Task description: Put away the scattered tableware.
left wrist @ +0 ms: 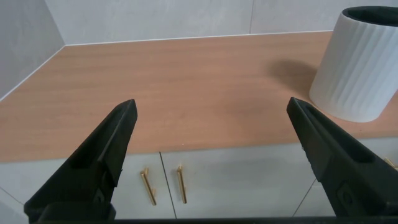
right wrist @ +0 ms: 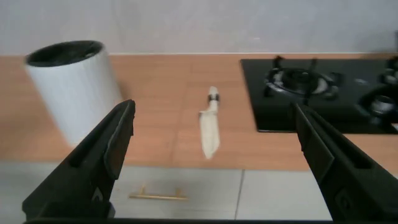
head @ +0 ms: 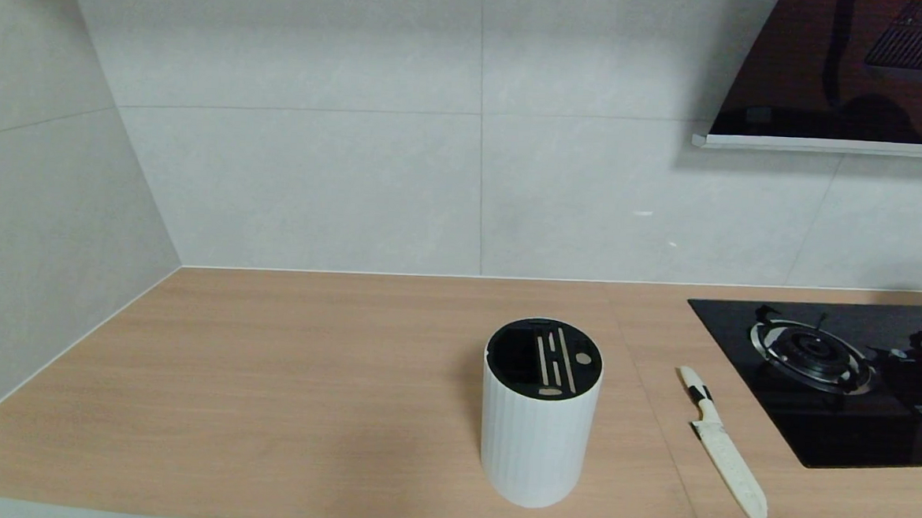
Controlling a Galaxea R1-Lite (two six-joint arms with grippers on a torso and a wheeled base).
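Note:
A white ribbed cylindrical knife holder (head: pixel 540 411) with a black slotted top stands upright near the front of the wooden counter (head: pixel 305 377). A cream-coloured knife (head: pixel 723 444) lies flat on the counter to its right, handle pointing to the back, blade toward the front edge. My left gripper (left wrist: pixel 211 112) is open, held in front of the counter edge, with the holder (left wrist: pixel 360 62) off to one side. My right gripper (right wrist: pixel 211 115) is open too, also in front of the counter edge, facing the knife (right wrist: pixel 210 126) and the holder (right wrist: pixel 78 87). Nothing is between either pair of fingers.
A black gas hob (head: pixel 842 374) with burners sits at the right end of the counter, close to the knife. A dark range hood (head: pixel 849 74) hangs above it. Tiled walls close the back and left. Cabinet doors with gold handles (left wrist: pixel 165 185) lie below the counter edge.

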